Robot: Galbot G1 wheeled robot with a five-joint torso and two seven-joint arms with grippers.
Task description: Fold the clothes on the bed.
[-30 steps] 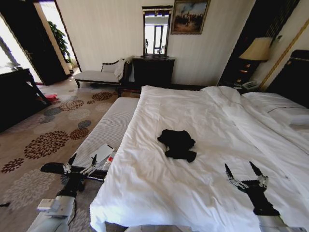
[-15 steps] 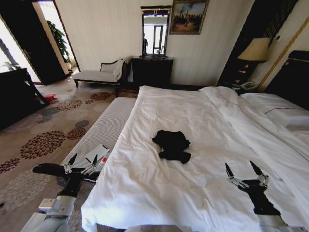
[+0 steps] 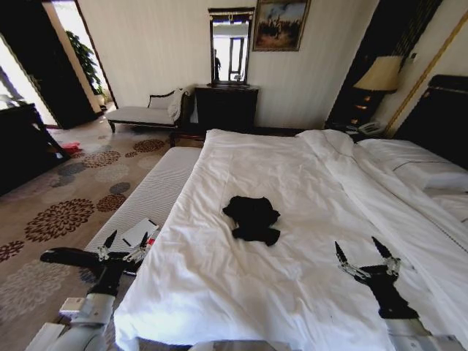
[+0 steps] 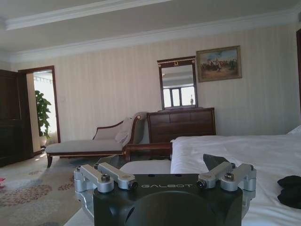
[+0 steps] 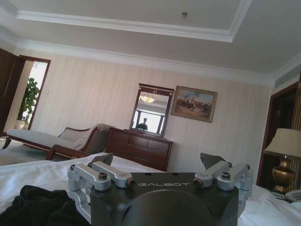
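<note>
Head view: your black shirt [image 3: 252, 219] lies crumpled in the middle of the frame on the white bed [image 3: 307, 183]. Your right claw [image 3: 363, 257] hangs at the lower right over the bed, fingers spread, holding nothing. Your left claw [image 3: 124, 244] sits at the lower left, off the bed's edge, also spread wide.

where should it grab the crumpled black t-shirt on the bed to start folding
The crumpled black cotton T-shirt lies bunched in a heap on the white duvet of the bed, no hem or sleeve clearly laid out. Probably best pinched from above at its near edge, where a lobe sticks out toward the open right gripper, then lifted to spread it.
</note>
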